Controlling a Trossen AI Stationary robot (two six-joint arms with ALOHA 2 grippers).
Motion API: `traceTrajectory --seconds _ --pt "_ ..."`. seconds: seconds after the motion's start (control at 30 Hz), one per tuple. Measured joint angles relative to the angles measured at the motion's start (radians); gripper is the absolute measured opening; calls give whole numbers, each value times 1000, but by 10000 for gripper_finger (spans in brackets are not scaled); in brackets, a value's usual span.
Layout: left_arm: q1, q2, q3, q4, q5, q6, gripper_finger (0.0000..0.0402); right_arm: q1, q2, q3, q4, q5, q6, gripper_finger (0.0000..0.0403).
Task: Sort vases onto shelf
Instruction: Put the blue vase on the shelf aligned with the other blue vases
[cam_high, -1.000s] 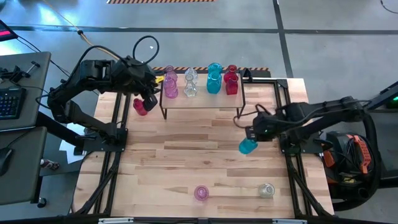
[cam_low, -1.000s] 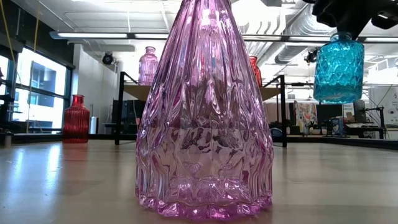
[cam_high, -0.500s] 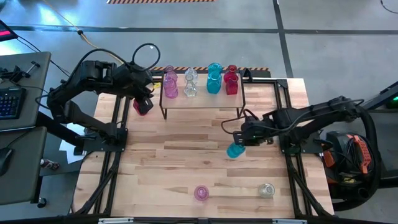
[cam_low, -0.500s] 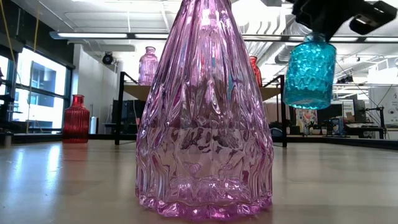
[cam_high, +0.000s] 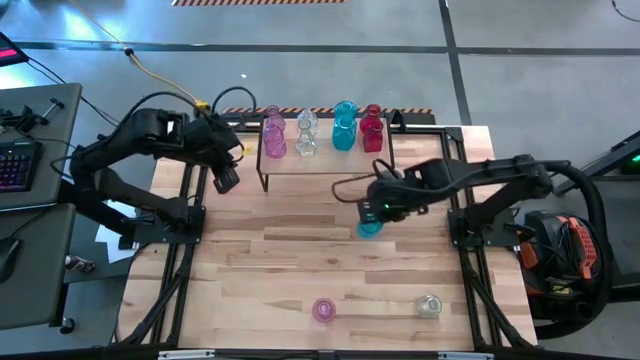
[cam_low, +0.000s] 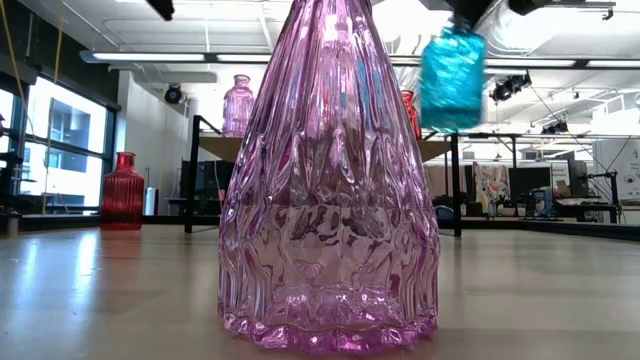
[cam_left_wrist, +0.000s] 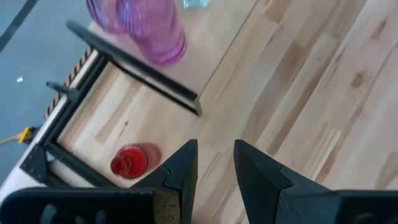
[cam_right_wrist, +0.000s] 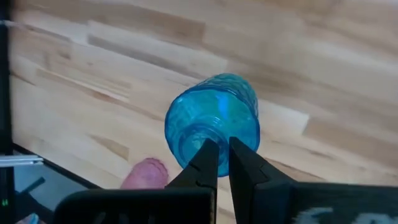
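1. The left gripper (cam_left_wrist: 214, 168) is hanging with its jaws a little apart and nothing between them, above the table's (cam_high: 300, 250) left rear edge, just left of the shelf (cam_high: 325, 160). The red vase (cam_left_wrist: 127, 160) is standing on the table beneath it, free of the fingers, so this arm's placing is still to be done.

2. The right gripper (cam_right_wrist: 222, 163) is pinching its jaws tight on the rim of the teal vase (cam_right_wrist: 213, 124), which is hanging clear of the table, near the shelf's front right leg.

3. The step in hand, by my judgement, is carrying that teal vase toward the shelf, where pink, clear, teal and red vases are already standing in a row.

4. The next move is likely calling for a lift above the board, a line-up with the other teal vase (cam_high: 344, 128), and a gentle lowering so the neighbours are not getting knocked.

5. A pink vase (cam_high: 323, 310) and a clear vase (cam_high: 428, 305) are waiting at the table's near edge.

6. In the low view the near pink vase is blocking most of the shelf, and the gripper over the teal vase is cut off at the top. From above, the left arm is hiding the red vase.
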Motion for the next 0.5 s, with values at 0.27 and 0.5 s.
traceTrajectory --seconds 0.27,0.5 --pt "0 -56 -117 0 0 -45 97 -118 152 298 -102 29 -211 0" --pt "0 -102 -173 0 0 -75 97 -240 272 514 -172 23 -382 0"
